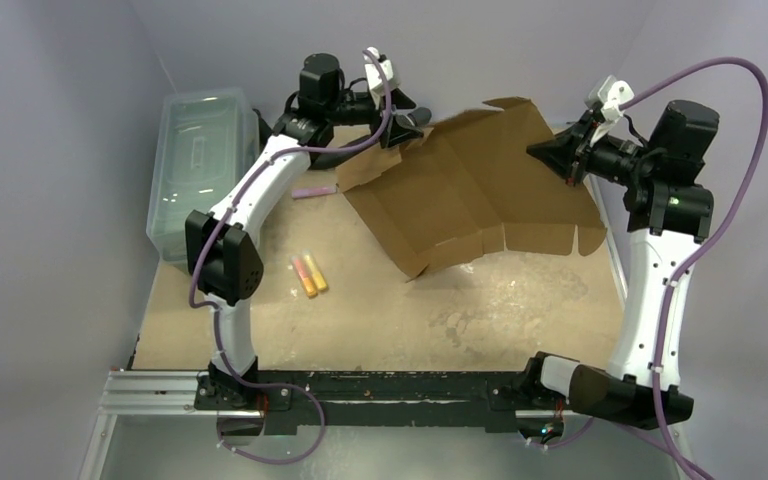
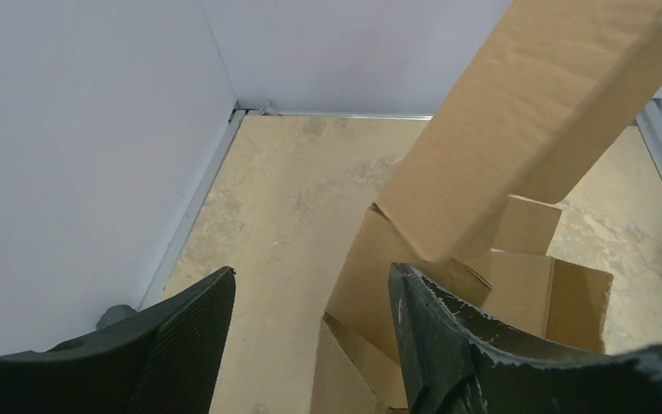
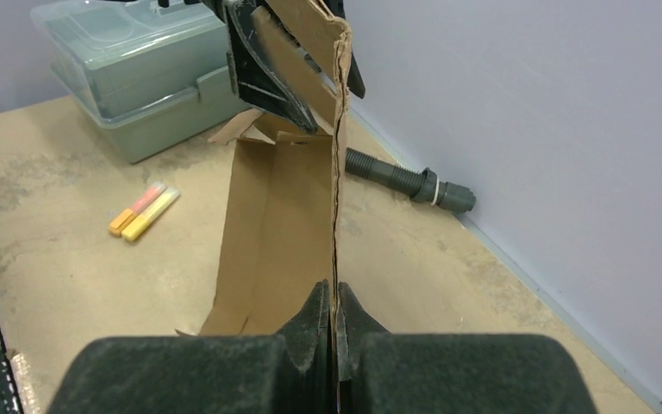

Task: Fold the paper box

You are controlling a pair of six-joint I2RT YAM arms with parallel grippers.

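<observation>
We are pinching the right edge of the paper box (image 1: pixel 480 190) in our closed right gripper (image 3: pixel 334 297), the sheet running left across the far table (image 1: pixel 410 320) toward our open left gripper (image 2: pixel 310 272) (cardboard lying just outside its jaws).

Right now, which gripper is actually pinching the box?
The right gripper: it is shut on the box edge. The left gripper is open, its fingers spread wide.

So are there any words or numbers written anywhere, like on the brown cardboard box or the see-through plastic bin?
No text can be read anywhere.
The plain brown corrugated cardboard box: blank, no print.
The clear plastic lidded bin: a raised rectangle on its lid, no letters readable.
The orange and yellow marker pens: too small to show any writing.
</observation>
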